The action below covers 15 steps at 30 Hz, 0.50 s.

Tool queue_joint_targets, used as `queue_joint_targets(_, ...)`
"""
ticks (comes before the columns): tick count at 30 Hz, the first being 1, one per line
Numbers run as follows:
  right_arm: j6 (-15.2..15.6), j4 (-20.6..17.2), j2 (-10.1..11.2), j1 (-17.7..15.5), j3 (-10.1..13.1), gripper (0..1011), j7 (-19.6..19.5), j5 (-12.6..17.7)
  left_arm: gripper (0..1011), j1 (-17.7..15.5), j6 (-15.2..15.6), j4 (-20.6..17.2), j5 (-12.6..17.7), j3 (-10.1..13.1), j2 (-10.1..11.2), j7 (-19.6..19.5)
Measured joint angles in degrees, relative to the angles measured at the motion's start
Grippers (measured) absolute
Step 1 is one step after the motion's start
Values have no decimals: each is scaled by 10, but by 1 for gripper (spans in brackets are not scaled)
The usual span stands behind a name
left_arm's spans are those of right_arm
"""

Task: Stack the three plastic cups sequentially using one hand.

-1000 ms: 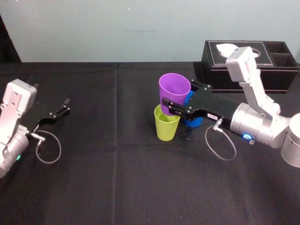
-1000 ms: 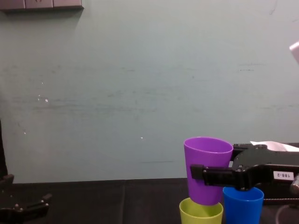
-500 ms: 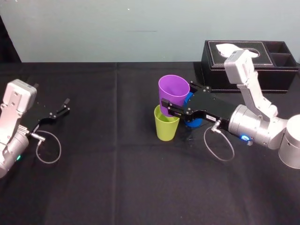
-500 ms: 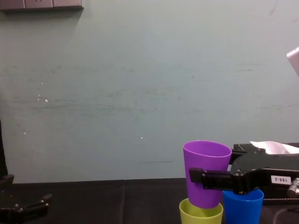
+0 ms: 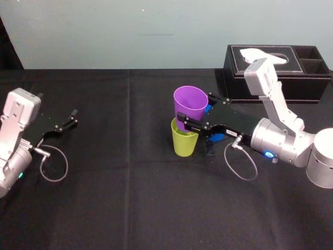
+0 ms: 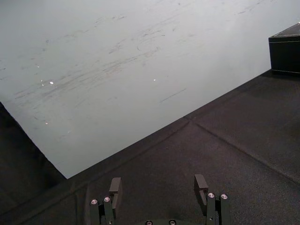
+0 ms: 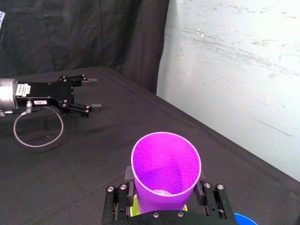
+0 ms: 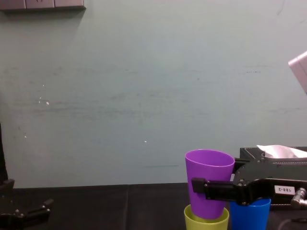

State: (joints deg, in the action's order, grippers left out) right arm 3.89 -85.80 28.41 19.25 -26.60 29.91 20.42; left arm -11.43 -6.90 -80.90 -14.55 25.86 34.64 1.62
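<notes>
The left arm is parked at the left edge of the black worktop (image 5: pixel 130 198), forearm low and pointing towards the middle. Its left hand (image 5: pixel 73 118) is released, the two slim fingers spread with nothing between them.

Near the middle of the worktop, the yellow-green cup (image 5: pixel 184 144) stands upright, mouth up. The purple cup (image 5: pixel 190 104) sits directly above it, also mouth up and leaning slightly. Its base dips just inside the yellow-green rim, while most of its body stands clear above.

The right arm reaches in from the right side. Its silver forearm is bent at the elbow, and the black wrist lies nearly level over the worktop, pointing left. The right hand (image 7: pixel 166 192) grasps the purple cup at about mid-height, with one finger pressed on each side of the wall.

The blue cup (image 8: pixel 249 214) stands upright just to the right of the yellow-green one, beneath the right hand's black body; whether the two cups touch cannot be told.

A black tissue box (image 5: pixel 276 78) rests at the back right.
</notes>
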Motion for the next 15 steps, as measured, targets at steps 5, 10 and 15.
queue_joint_targets(5,0,4,-2,0,-1,728,1,-2,1011,0,0,0,0,0,0,0)
queue_joint_targets(10,-1,9,-5,1,-3,728,2,-5,1011,0,0,0,0,0,0,0)
queue_joint_targets(15,-5,22,-10,4,-6,728,2,-10,1011,0,0,0,0,0,0,0)
